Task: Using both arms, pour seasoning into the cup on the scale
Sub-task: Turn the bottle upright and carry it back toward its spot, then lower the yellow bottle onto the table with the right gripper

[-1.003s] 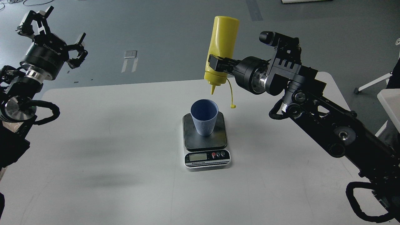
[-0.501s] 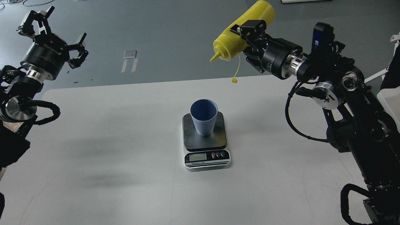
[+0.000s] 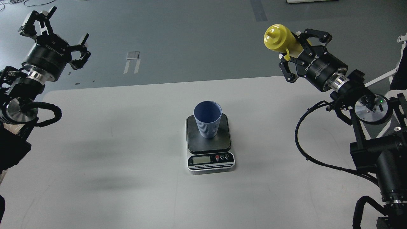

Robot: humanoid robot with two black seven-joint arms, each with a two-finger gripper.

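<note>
A: What's cut off?
B: Table (image 3: 95,159) runs off frame on three sides. Both arms clipped at the edges. Bottle (image 3: 281,40): rear half hidden inside the right claw (image 3: 300,52), cap visible. Scale (image 3: 210,144) LCD unreadable.

A: Bottle vs claw?
B: Right claw gripping the bottle, fingers clamped on its body, nozzle pointing toward camera, high and right, well apart from the cup (image 3: 208,118).

A: Cup?
B: Upright on the scale platform, table centre.

A: Left claw (image 3: 54,30)?
B: Fingers spread, holding nothing, far left.
</note>
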